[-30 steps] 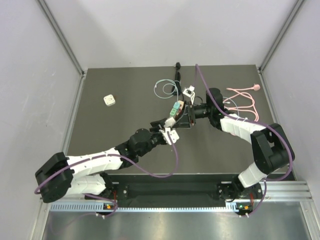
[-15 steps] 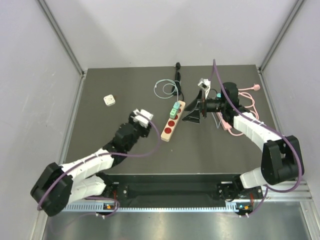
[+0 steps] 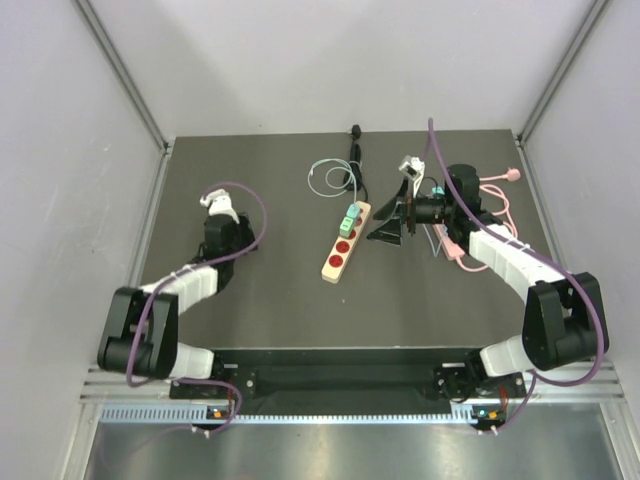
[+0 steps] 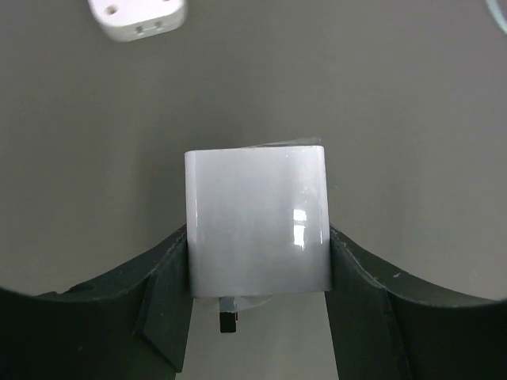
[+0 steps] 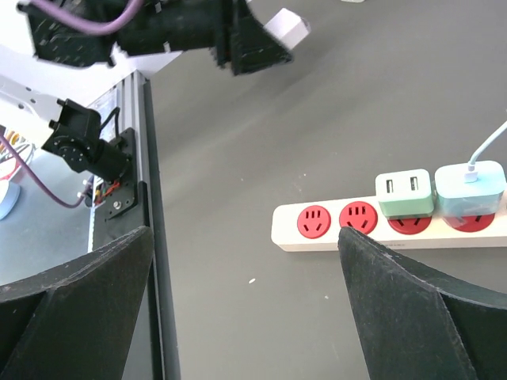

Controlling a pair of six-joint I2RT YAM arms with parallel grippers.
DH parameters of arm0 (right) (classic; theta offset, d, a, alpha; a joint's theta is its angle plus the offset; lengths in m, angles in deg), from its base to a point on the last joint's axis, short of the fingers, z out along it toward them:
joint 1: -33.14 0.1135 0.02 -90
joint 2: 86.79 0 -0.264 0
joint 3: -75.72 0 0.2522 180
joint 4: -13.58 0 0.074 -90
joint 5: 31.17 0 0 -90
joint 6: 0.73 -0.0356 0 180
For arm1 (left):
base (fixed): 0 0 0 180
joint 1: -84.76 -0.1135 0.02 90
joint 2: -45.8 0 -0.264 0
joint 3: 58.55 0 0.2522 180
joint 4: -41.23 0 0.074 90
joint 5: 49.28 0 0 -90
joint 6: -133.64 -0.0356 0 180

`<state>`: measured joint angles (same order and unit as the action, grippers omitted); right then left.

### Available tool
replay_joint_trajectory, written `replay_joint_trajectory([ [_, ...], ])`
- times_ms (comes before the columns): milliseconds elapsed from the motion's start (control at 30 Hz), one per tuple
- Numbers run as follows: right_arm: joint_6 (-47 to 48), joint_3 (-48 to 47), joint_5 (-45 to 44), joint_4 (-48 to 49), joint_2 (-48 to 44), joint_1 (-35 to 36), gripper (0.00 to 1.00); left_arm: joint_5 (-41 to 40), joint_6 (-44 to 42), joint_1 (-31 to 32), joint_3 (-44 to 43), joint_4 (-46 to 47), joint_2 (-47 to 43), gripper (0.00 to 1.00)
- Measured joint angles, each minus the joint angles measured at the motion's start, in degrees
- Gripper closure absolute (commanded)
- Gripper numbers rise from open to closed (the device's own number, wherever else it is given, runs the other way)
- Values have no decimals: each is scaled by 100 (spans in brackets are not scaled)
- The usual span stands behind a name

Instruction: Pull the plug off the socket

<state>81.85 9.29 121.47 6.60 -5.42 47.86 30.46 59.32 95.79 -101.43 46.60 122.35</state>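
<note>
So in the last second the left arm has swung from the middle of the worktop [image 3: 260, 170] out to its left edge. The right arm has let go of the power strip [image 3: 343, 243] and backed off a bit toward the right edge.

The left end effector [image 4: 257, 233] is clamped on the white plug [image 4: 257, 214], pinching it on both flat sides. That plug is off the strip and well apart from it, just short of a spare white adapter [image 4: 139, 16] lying on the worktop. Can't tell if it's touching the surface or hanging above it.

The plug is pretty much a cube, so there's no real long axis. A dark prong pokes out of the end nearest the wrist, so I'd say its blunt face points away from the arm.

The right end effector [image 3: 372, 222] is spread wide with nothing in it, sitting just beside the strip's far end. The strip runs diagonally, near-left to far-right, with a green adapter [image 5: 404, 195] and a pale blue charger [image 5: 471, 188] plugged in at that far end.

Looks like all that's left is setting the plug down, which is the left arm's job.
</note>
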Motion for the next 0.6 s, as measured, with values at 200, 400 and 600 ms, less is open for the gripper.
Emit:
replay_joint_trajectory([
  [200, -2, 0, -7, 2, 0, 0, 1, 136, 293, -796, -944, -452, 1080, 100],
  [400, -2, 2, -4, 2, 0, -2, 1, 210, 310, -1222, -2070, -968, 2063, 100],
  [600, -2, 0, -2, 2, 0, -39, 1, 203, 302, -1526, -2623, -1508, 2601, 93],
])
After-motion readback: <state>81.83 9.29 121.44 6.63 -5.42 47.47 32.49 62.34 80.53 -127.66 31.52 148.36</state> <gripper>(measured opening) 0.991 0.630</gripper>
